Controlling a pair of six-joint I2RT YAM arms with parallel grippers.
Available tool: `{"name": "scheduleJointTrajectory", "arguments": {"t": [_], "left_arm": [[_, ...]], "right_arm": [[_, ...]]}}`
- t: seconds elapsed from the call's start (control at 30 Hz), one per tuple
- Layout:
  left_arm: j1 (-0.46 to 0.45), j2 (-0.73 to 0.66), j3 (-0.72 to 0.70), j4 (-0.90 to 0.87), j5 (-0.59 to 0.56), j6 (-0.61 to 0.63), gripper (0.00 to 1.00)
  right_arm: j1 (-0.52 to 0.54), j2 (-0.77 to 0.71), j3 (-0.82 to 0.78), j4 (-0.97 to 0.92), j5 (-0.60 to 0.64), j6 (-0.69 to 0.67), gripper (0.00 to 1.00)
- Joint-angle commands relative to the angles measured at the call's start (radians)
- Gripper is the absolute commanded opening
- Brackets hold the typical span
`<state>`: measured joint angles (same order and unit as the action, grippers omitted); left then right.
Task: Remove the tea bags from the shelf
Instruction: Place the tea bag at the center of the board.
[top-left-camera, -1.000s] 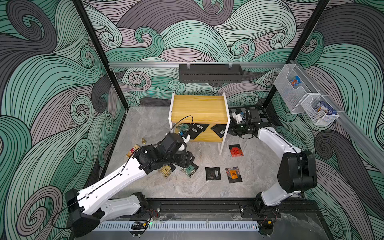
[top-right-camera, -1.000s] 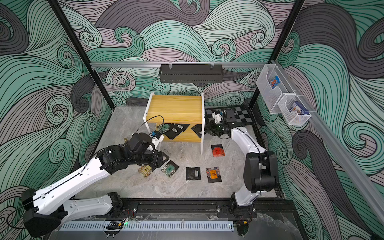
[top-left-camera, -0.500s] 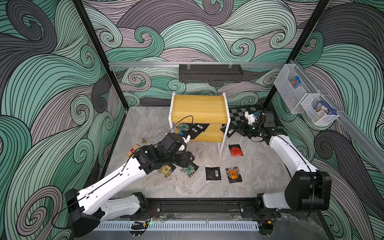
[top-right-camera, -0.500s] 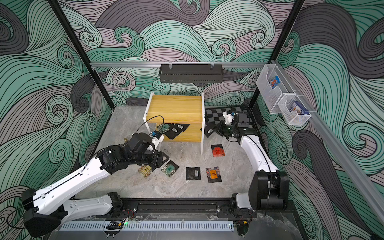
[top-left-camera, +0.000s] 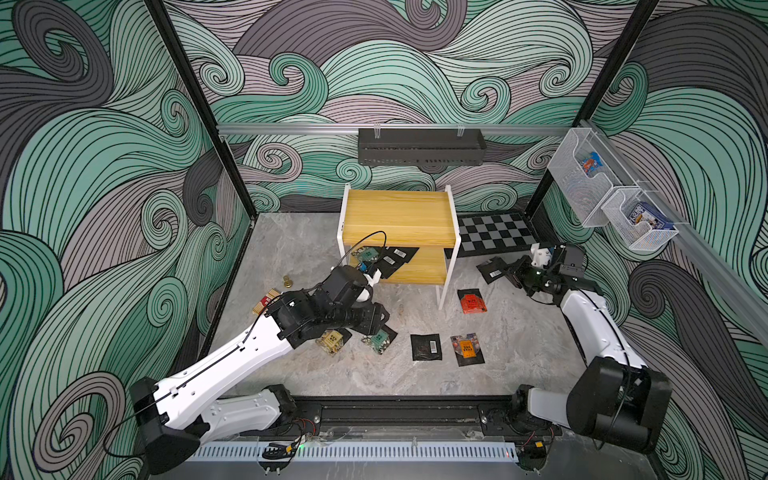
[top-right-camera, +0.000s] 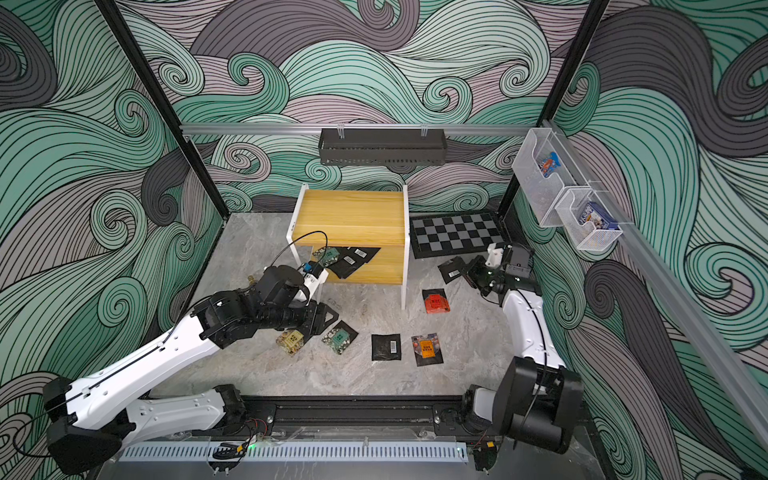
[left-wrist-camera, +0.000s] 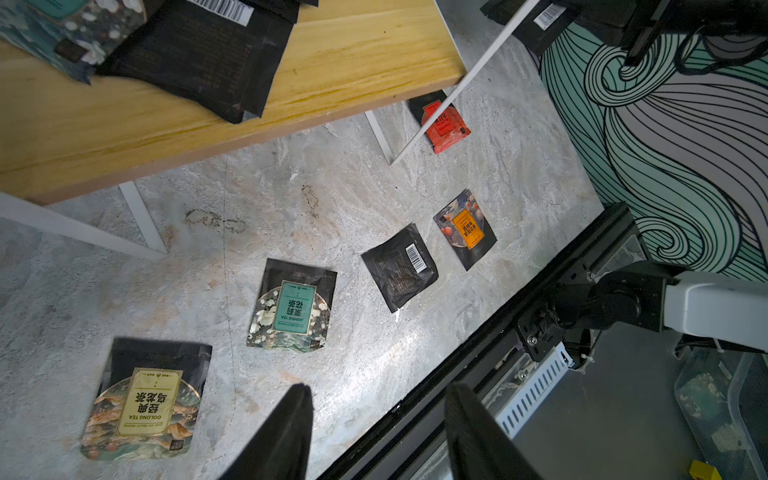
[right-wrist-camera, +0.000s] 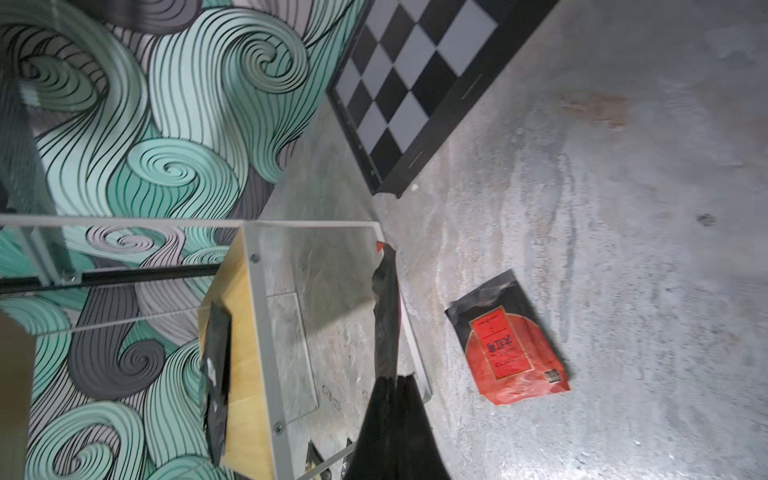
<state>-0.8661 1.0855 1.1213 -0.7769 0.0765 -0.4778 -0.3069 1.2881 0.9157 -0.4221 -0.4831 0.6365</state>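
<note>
We're seeing a shelf with yellow wood-grain boards and a white frame. On the grey marbled surface: a red tea bag, an orange tea bag, a teal tea bag, a yellow tea bag, plus a black tea bag with a white barcode. The other black tea bag has one too. Checkerboard is black and grey, walls are teal-and-grey swirls.

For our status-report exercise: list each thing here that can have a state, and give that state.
Shelf: upright; lower board holds a teal sachet and black ones.
Left gripper: open, empty.
Right gripper: shut on a black sachet, held in the air.
Floor sachets: five, lying flat, apart.
</note>
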Motion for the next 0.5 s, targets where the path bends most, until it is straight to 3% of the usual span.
{"name": "scheduleJointTrajectory", "arguments": {"t": [0.0, 0.47], "left_arm": [[0.008, -0.028, -0.01, 0.014, 0.012, 0.014, 0.55], [0.019, -0.039, -0.02, -0.014, -0.018, 0.016, 0.55]], "right_arm": [[-0.014, 0.026, -0.01, 0.007, 0.106, 0.041, 0.0], [-0.069, 0.202, -0.048, 0.138, 0.2, 0.091, 0.0]]}}
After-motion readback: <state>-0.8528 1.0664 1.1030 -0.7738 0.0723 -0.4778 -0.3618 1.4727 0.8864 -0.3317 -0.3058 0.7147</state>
